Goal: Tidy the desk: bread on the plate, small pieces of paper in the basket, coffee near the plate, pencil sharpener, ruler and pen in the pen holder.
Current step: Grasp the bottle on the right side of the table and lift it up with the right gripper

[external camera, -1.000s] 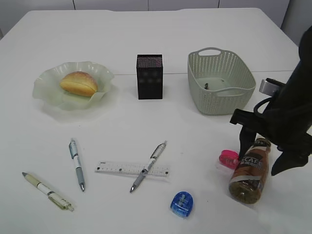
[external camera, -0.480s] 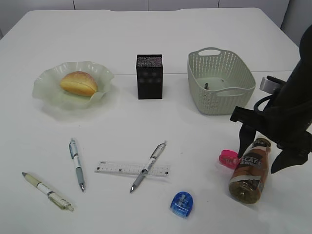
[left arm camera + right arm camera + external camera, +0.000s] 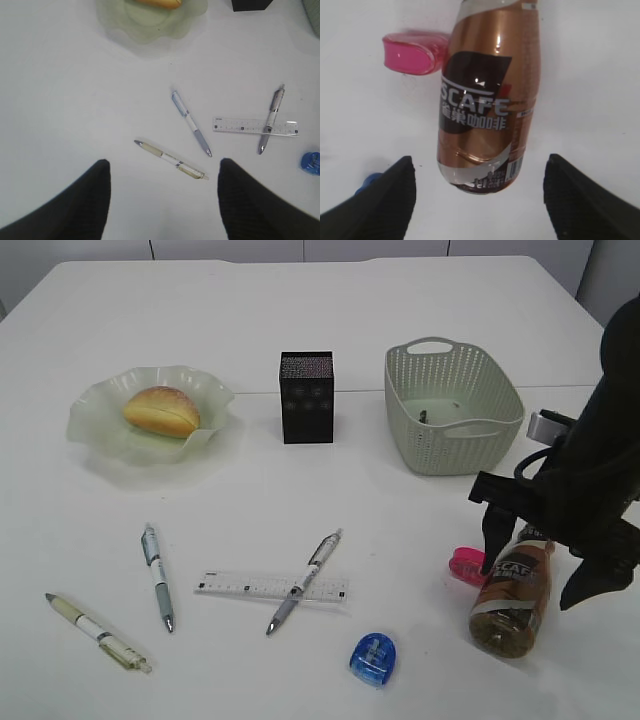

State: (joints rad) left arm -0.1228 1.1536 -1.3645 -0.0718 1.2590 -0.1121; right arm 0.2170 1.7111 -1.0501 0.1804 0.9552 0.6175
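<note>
Right pincer (image 3: 540, 565) hangs spread wide over the brown plastic coffee bottle with the swirl label (image 3: 513, 596), one finger on each side, neither touching it in the wrist view. Bottle lies on the white desk (image 3: 300, 310) near the front right, neck end just beside the pink pencil sharpener (image 3: 468, 566). My arm hides its cap from the exterior camera. Blue sharpener (image 3: 373, 657) sits nearby toward the front edge. Left pincer (image 3: 162, 197) is spread too, nothing between the fingers, bare desk below.

Ruffled pale green glass plate (image 3: 100, 435) with the golden bun (image 3: 161, 411) is far left, well apart from the bottle; open desk between, apart from three pens and the clear ruler (image 3: 271, 588). Something small and dark lies in the sage-green perforated basket (image 3: 452, 406); can't tell what.
</note>
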